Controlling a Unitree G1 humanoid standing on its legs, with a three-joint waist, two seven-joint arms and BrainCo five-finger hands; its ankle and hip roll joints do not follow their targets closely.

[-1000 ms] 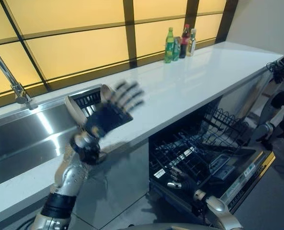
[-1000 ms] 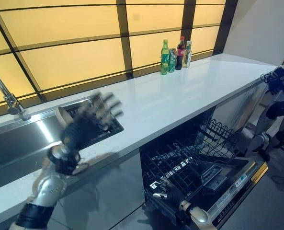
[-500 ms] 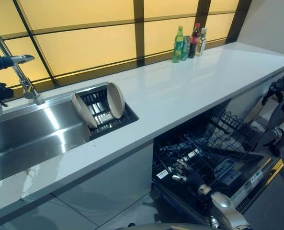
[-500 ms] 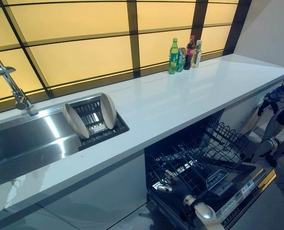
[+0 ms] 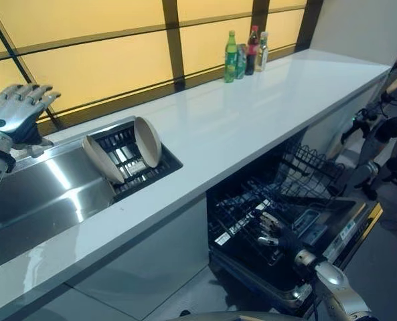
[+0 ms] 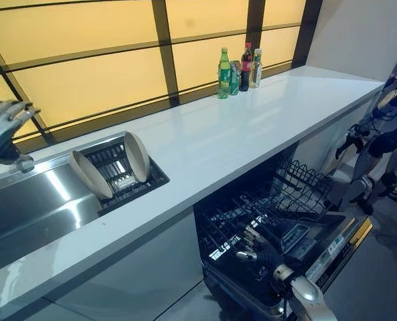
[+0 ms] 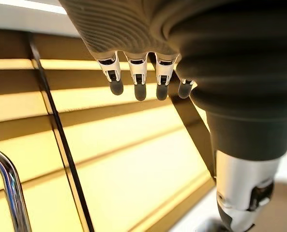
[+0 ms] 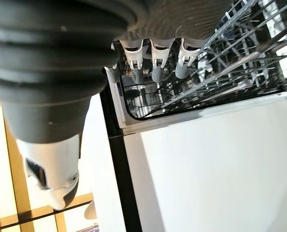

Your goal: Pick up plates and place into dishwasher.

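Note:
Two beige plates stand on edge in a black dish rack [image 5: 136, 167] set in the sink: one [image 5: 103, 160] leans on the left, the other [image 5: 147, 142] on the right. My left hand [image 5: 14, 110] is raised at the far left above the sink, well away from the plates, open and holding nothing; its straight fingers [image 7: 136, 87] point at the window. My right hand [image 5: 273, 231] hovers low over the open dishwasher's lower rack [image 5: 252, 207], open and holding nothing. Its fingers [image 8: 155, 70] show above the wire rack [image 8: 230, 58].
The steel sink [image 5: 37, 200] and its tap [image 7: 7, 193] are at the left. A long white counter [image 5: 252, 107] bears several bottles [image 5: 244, 53] by the window. The dishwasher door [image 5: 345, 234] lies open. Another robot [image 5: 385, 127] stands at the far right.
My left hand was in front of the plates a second ago, then swung left; it is now raised at the far left. The view has shifted. The right hand stays over the dishwasher rack.

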